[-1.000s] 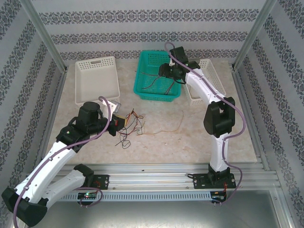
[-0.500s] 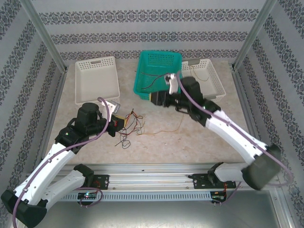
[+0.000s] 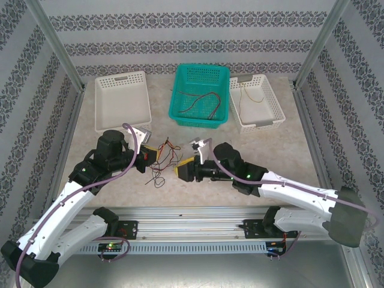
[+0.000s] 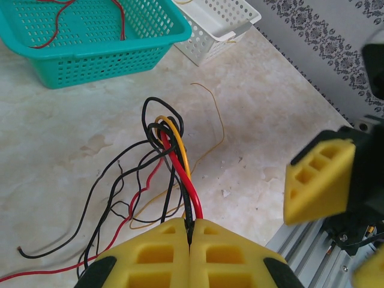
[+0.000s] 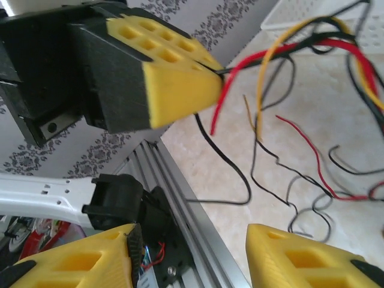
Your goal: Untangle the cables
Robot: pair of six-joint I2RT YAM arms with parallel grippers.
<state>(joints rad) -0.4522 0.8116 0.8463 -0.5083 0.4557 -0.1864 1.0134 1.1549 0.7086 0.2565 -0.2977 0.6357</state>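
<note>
Near the middle of the table the left gripper (image 3: 150, 157) is clamped tight on the cables (image 3: 165, 157), red, yellow and black strands pinched together in one knot. The right gripper (image 3: 183, 170) hangs just at the tangle's four o'clock, jaws parted with nothing between them, so I'd judge this the reach-in to pick out one strand. Next it needs to close on a single wire and draw it away from the clamp without dragging the rest along. The left wrist view shows the loops bunched just beyond the pads (image 4: 150, 258). The top view shows loose wires lying in the teal basket (image 3: 198, 122) at twelve o'clock and the white basket (image 3: 259, 125) at one.
</note>
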